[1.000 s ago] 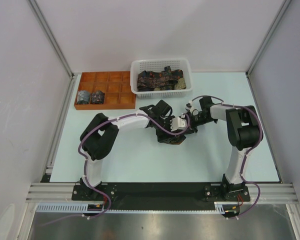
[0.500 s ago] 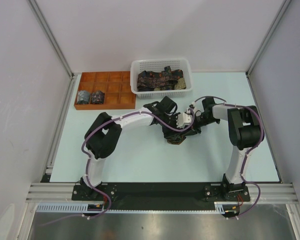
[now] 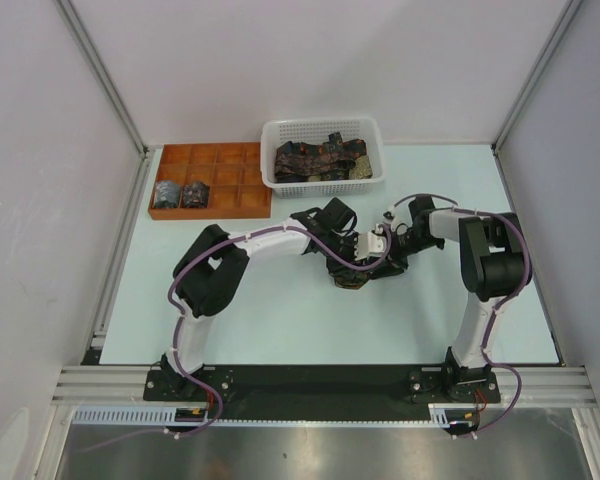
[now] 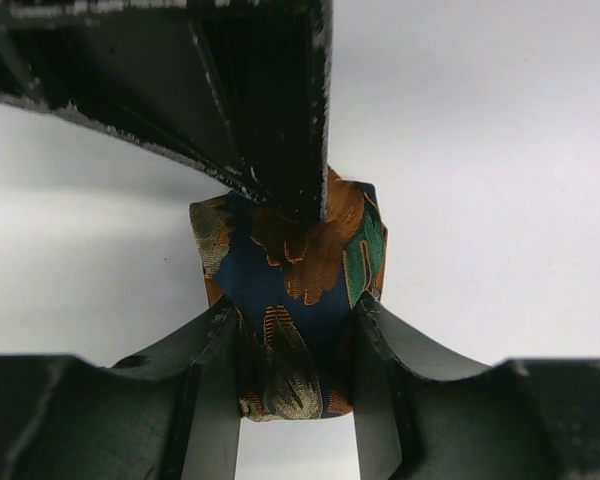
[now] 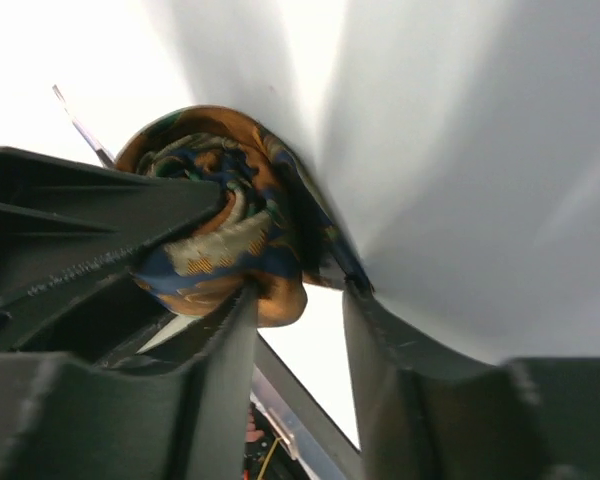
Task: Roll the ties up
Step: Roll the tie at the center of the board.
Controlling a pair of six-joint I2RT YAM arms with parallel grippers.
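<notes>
The rolled dark patterned necktie is woven cloth with a soft silky sheen. The left gripper has matt black plastic fingers, scuffed at edges. The pale table looks smooth, matt.

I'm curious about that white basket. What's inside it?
Dark patterned ties lie heaped in the basket. How many there are, and anything beneath the heap, can't be seen, because the top ones cover the rest.
</notes>
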